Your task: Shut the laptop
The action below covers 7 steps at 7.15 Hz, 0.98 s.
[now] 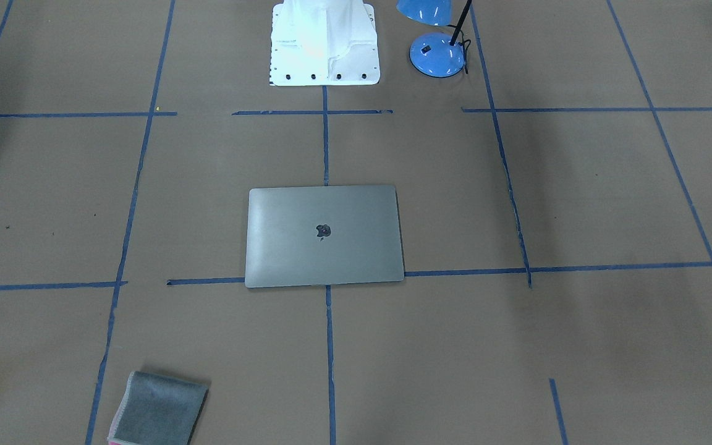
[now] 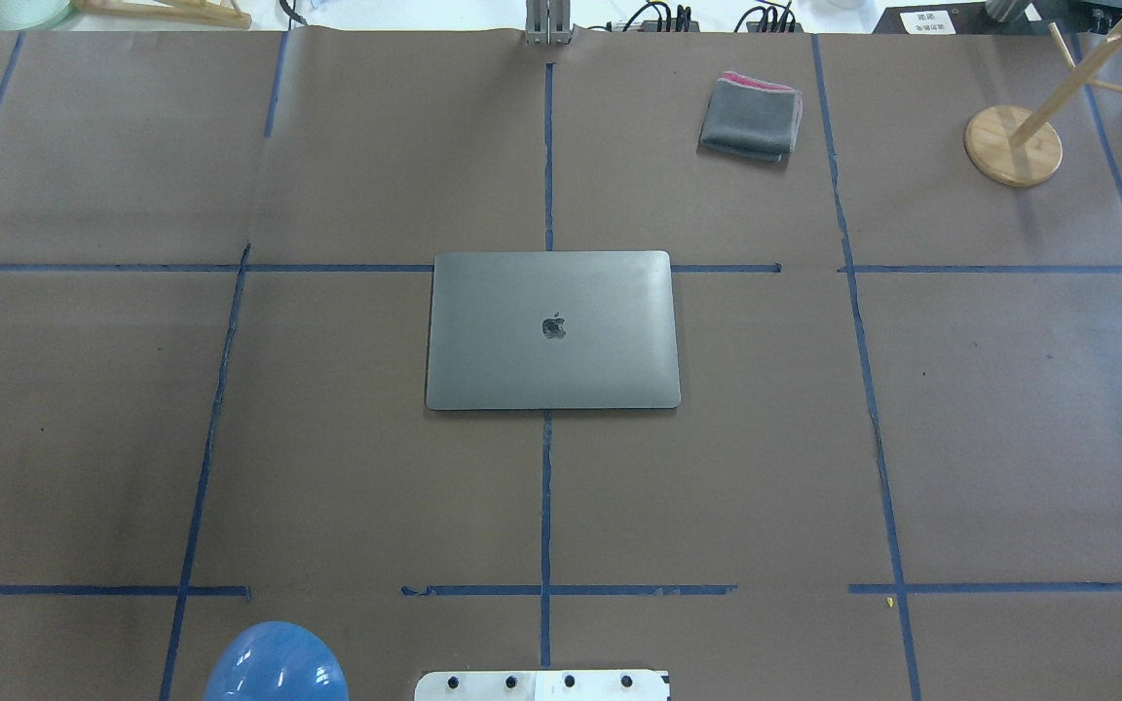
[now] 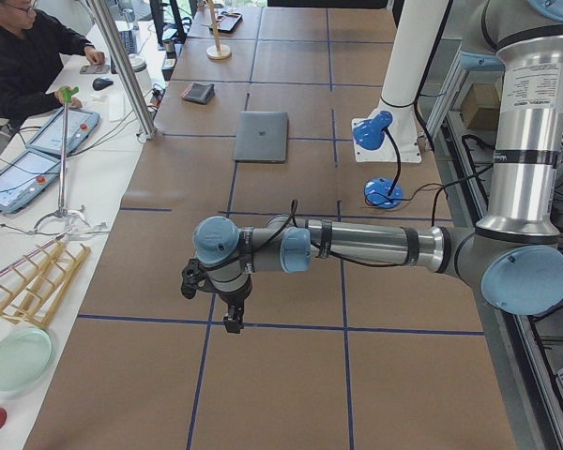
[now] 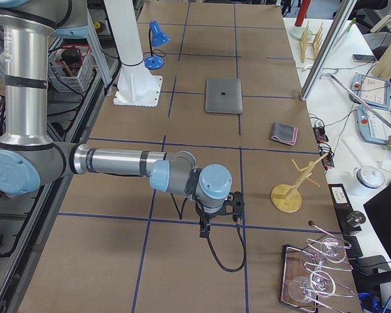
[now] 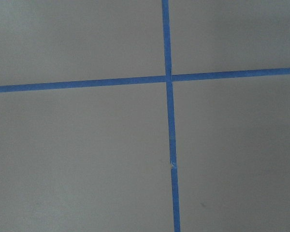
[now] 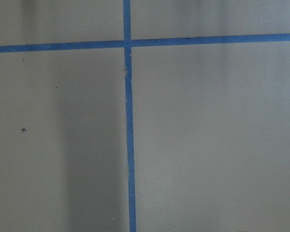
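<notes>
- The laptop [image 2: 551, 331] lies flat in the middle of the desk [image 2: 1009, 409], lid down on its base, with the dark apple logo facing up.
- It sits over a crossing of the blue tape [image 2: 546, 506] lines. Its far edge runs along one line, and another line passes under its middle.
- My left pincer [image 3: 232, 322] hangs above bare desk, well apart from the laptop and towards my left end of the desk. It points down over a tape line. Only the side view shows it, so I cannot tell how wide it stands. I see nothing in it.
- My right pincer [image 4: 204, 229] hangs the same way at my right end of the desk, also well apart from the laptop. Here too I cannot tell its opening, and I see nothing in it.
- Both wrist cameras show only brown desk cover and a tape crossing.
- A folded grey cloth [image 2: 751, 117] with a pink edge lies beyond the laptop, to my right.
- A wooden stand [image 2: 1012, 144] is farther right, near the far edge.
- A blue lamp [image 1: 436, 52] stands near my base, on my left.
</notes>
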### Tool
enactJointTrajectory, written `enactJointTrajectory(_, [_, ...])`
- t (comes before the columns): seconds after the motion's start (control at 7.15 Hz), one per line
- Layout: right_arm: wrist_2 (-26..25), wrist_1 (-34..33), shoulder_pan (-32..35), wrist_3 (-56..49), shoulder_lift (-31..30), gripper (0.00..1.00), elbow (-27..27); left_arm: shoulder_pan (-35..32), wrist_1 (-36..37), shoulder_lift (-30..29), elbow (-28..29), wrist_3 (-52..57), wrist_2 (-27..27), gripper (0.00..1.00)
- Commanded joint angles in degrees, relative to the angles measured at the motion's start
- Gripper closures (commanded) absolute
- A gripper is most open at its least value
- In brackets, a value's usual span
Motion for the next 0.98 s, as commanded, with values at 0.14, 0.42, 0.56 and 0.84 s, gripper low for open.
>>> enactJointTrajectory(0.14, [-0.03,0.01,0.06,0.22,0.00,0.00,0.10,-0.07,-0.01,-0.08,-0.02,-0.02,-0.03,0.00])
enactJointTrajectory(0.42, [-0.03,0.01,0.15,0.22,0.09,0.00,0.10,0.02,-0.01,-0.08,-0.11,-0.02,-0.03,0.00])
enactJointTrajectory(0.56, [-0.03,0.01,0.24,0.22,0.18,0.00,0.27,0.02,-0.01,-0.08,-0.02,-0.02,-0.03,0.00])
enactJointTrajectory(0.84, [-0.03,0.01,0.42,0.31,0.70,0.00,0.54,0.02,-0.10,-0.08,-0.02,-0.02,-0.03,0.00])
